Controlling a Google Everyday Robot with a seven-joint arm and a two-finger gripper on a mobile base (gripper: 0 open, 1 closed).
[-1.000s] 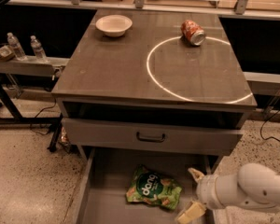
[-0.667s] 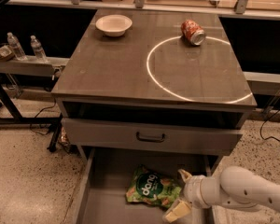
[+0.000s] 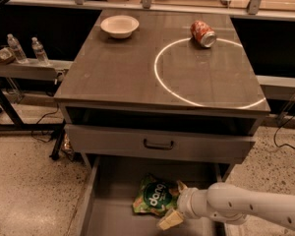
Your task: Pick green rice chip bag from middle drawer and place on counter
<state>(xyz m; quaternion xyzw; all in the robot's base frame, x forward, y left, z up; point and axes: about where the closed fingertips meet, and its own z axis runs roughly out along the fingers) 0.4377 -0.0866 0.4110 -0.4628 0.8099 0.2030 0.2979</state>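
Observation:
The green rice chip bag (image 3: pixel 152 199) lies crumpled on the floor of the open middle drawer (image 3: pixel 110 215), toward its back middle, logo facing up. My gripper (image 3: pixel 172 204) reaches in from the right on a white arm. It is open, with its two tan fingertips (image 3: pixel 169 220) spread on either side of the bag's right edge, right against it. The counter (image 3: pixel 123 77) with its white circle ring is above, and the bag is not on it.
A red-orange soda can (image 3: pixel 202 33) lies on the ring's far edge and a white bowl (image 3: pixel 119 25) sits at the counter's back left. A closed drawer front with a dark handle (image 3: pixel 158 144) hangs above the open drawer. Water bottles (image 3: pixel 17 48) stand on the left shelf.
My gripper has moved left across the drawer, from right of the bag to its right edge. The bag has not moved.

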